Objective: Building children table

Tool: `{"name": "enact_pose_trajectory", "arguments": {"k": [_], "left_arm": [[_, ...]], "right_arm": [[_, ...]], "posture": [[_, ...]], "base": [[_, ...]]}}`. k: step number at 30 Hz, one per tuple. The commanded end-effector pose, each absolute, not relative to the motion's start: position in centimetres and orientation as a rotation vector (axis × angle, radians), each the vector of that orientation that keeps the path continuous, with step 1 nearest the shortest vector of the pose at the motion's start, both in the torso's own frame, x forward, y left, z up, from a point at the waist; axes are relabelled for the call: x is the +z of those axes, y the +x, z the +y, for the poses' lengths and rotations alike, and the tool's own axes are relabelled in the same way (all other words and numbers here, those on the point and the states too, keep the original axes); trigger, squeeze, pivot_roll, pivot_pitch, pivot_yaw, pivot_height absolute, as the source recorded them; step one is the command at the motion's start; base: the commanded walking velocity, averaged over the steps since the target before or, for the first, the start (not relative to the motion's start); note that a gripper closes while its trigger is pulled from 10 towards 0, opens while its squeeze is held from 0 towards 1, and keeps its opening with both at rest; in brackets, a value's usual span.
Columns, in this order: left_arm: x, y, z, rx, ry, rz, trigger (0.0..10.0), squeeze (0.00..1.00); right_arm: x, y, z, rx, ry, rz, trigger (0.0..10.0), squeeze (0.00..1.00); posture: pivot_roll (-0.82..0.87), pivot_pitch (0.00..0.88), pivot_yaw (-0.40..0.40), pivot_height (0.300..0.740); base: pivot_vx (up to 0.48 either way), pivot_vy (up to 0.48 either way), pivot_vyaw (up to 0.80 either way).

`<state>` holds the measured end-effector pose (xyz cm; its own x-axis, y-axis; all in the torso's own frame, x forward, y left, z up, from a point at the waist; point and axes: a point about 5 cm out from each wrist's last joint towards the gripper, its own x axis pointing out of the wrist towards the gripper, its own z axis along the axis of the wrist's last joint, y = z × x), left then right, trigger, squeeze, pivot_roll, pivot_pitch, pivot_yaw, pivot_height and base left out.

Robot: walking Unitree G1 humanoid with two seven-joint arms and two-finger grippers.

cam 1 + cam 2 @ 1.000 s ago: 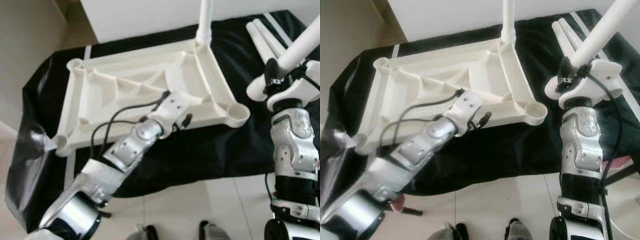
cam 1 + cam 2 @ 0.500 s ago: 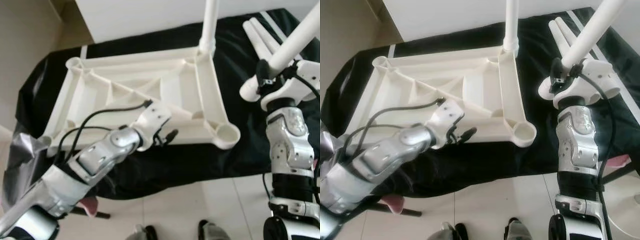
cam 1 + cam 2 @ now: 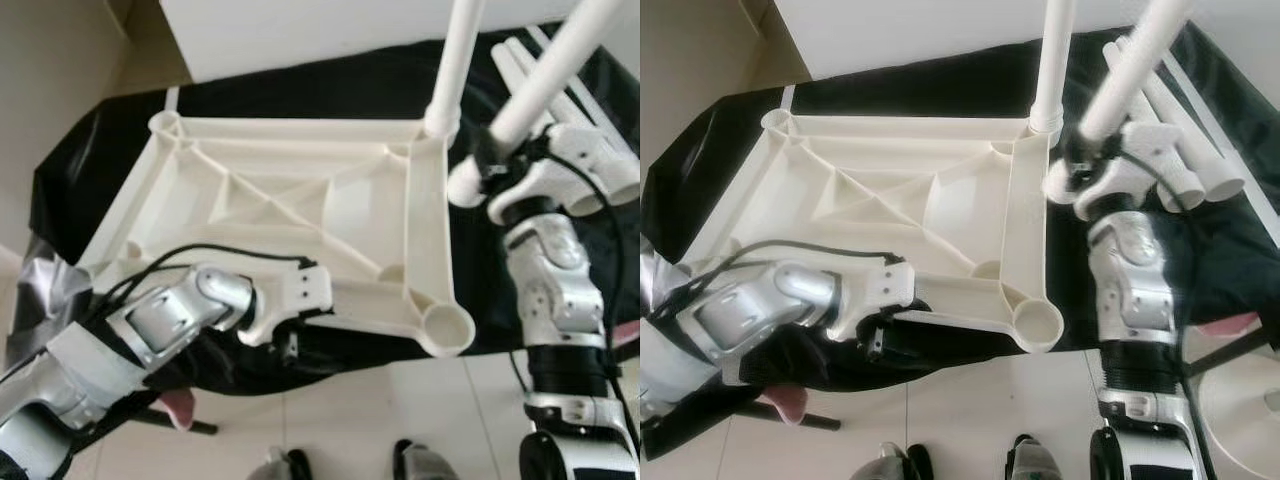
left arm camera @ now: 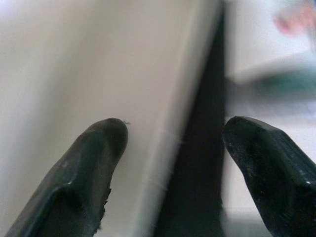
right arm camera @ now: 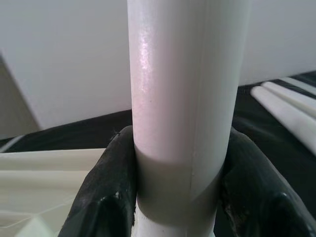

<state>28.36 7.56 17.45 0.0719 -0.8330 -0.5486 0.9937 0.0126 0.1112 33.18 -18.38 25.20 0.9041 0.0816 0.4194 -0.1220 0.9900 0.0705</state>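
Note:
The white table top (image 3: 300,190) lies upside down on a black cloth (image 3: 330,75). One white leg (image 3: 457,55) stands upright in its far right corner. My right gripper (image 5: 180,143) is shut on a second white leg (image 3: 548,65), held tilted just right of that corner; the gripper (image 3: 1080,165) hovers above the cloth. My left gripper (image 3: 291,338) is at the top's near rim. In the left wrist view its fingers (image 4: 94,168) are open, with the white rim and a dark gap between them. An empty round socket (image 3: 447,328) sits at the near right corner.
Two spare white legs (image 3: 1185,150) lie on the cloth at the far right. A white wall panel (image 3: 300,25) stands behind the cloth. Tiled floor (image 3: 400,410) lies in front, with a pink object (image 3: 178,408) under the cloth's left side and a round white base (image 3: 1240,400) at the right.
The table top has swung round on the cloth, its near right corner coming toward me. My left gripper moved toward me with the near rim. The held leg moved closer to the fitted leg.

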Motion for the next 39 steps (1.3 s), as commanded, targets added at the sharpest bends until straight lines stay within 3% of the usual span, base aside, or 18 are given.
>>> {"name": "enact_pose_trajectory", "arguments": {"k": [1, 3, 8, 13, 19, 24, 34, 39], "left_arm": [[18.2, 29.0, 7.3, -1.405, 0.463, 0.336, 10.0, 0.0], [19.3, 29.7, 6.7, -1.354, 0.417, 0.226, 10.0, 0.0], [20.9, 31.3, 6.9, -1.279, 0.271, 0.182, 10.0, 0.0], [21.6, 30.5, 7.3, -1.344, 0.228, 0.146, 10.0, 0.0], [19.0, 26.8, 8.6, -1.465, 0.294, 0.254, 10.0, 0.0], [16.8, 25.7, 9.9, -1.448, 0.423, 0.355, 10.0, 0.0], [15.5, 25.4, 12.6, -1.368, 0.508, 0.479, 10.0, 0.0], [15.1, 27.0, 14.6, -1.232, 0.626, 0.517, 10.0, 0.0]], "right_arm": [[25.5, 33.0, -17.7, 0.143, 0.093, -0.458, 10.0, 0.0], [25.4, 32.9, -17.6, 0.151, 0.092, -0.458, 10.0, 0.0], [25.4, 33.0, -17.5, 0.156, 0.093, -0.461, 10.0, 0.0], [25.5, 33.2, -17.5, 0.159, 0.094, -0.467, 10.0, 0.0], [25.4, 33.4, -16.9, 0.19, 0.104, -0.468, 10.0, 0.0], [25.4, 33.6, -16.7, 0.207, 0.105, -0.467, 10.0, 0.0], [25.9, 34.1, -16.5, 0.224, 0.11, -0.477, 10.0, 0.0], [25.9, 34.2, -16.5, 0.217, 0.113, -0.48, 10.0, 0.0]], "posture": [[-0.06, 0.13, 0.059, 0.74], [-0.06, 0.125, 0.058, 0.74], [-0.06, 0.112, 0.054, 0.74], [-0.06, 0.103, 0.052, 0.74], [-0.02, 0.094, 0.025, 0.74], [-0.01, 0.096, 0.012, 0.74], [0.01, 0.096, 0.001, 0.74], [0.01, 0.104, 0.005, 0.74]], "base": [[0.0, 0.0, 0.0], [0.0, 0.0, 0.0], [0.0, 0.0, 0.0], [0.0, 0.0, 0.0], [0.0, 0.0, 0.0], [0.0, 0.0, 0.0], [0.0, 0.0, 0.0], [0.0, 0.0, 0.0]]}}
